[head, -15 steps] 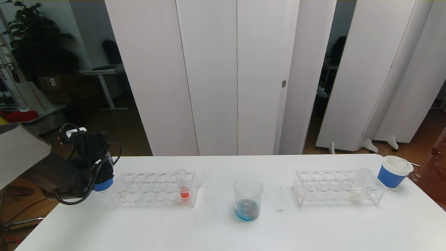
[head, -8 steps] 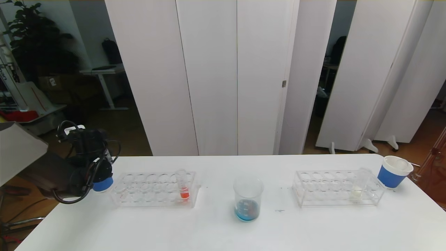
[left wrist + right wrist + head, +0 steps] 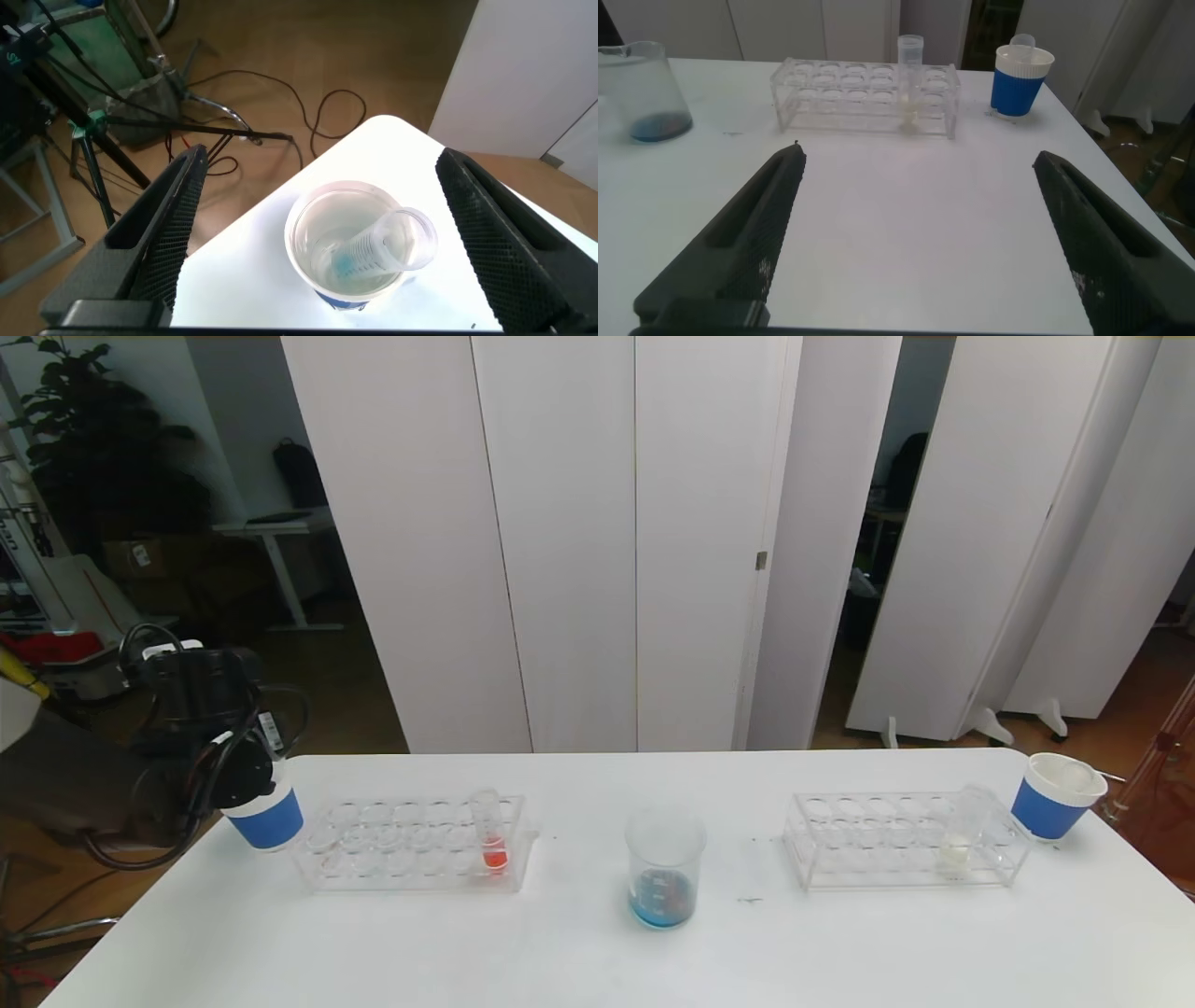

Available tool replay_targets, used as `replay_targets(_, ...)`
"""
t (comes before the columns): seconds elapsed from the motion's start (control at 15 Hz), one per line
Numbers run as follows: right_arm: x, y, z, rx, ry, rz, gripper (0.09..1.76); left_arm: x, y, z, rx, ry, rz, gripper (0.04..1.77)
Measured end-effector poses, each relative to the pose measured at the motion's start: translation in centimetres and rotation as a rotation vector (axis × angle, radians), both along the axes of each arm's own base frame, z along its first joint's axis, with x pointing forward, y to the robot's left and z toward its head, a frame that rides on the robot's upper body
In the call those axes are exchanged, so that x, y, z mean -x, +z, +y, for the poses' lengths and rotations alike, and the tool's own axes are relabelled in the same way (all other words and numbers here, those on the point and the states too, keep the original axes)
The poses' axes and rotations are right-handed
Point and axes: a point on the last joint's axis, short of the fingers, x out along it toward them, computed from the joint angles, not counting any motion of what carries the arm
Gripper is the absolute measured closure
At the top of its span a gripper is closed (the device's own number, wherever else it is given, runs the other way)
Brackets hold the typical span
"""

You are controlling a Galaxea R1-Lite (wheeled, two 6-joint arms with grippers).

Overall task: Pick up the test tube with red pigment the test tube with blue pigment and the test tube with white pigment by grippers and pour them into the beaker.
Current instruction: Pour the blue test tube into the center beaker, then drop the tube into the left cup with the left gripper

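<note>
1. We had the left gripper (image 3: 318, 233) spread wide and gripping nothing, poised straight above the left paper cup (image 3: 265, 812), far off to the beaker's left.
2. Down in that cup lay the test tube with blue pigment (image 3: 378, 250), tipped on its side, only a trace of blue showing in it.
3. We kept the right gripper (image 3: 920, 233) released too, low over the table on the beaker's right, facing the right rack (image 3: 867, 93).
4. The beaker (image 3: 664, 868) sat mid-table with a shallow blue pool at its bottom.
5. To its left, the left rack (image 3: 415, 845) held the test tube with red pigment (image 3: 489, 831), upright at the end nearest the beaker.
6. To its right, the test tube with white pigment (image 3: 962, 831) stood upright toward the right rack's far end, with the right paper cup (image 3: 1057, 795) beyond.
7. We judged these tubes light, stiff and slick: thin clear plastic that could slide in the pads or tip when lifted.
8. We reckoned the upper wall, above the rack and just under the rim, was the place to take hold, squeezing gently.
</note>
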Motion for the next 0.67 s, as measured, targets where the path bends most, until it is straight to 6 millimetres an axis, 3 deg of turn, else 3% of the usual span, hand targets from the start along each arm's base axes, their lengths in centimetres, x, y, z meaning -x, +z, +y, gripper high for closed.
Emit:
replay_targets(0.33,0.0,0.0,0.0,0.000,0.000,0.000,0.10,3.8,4.9,-1.6,0.019,-0.091,-0.005,0.07)
replay_targets(0.67,0.0,0.0,0.0,0.000,0.000,0.000,0.10,10.1,10.0,-3.8,0.030,-0.169,0.020,0.07)
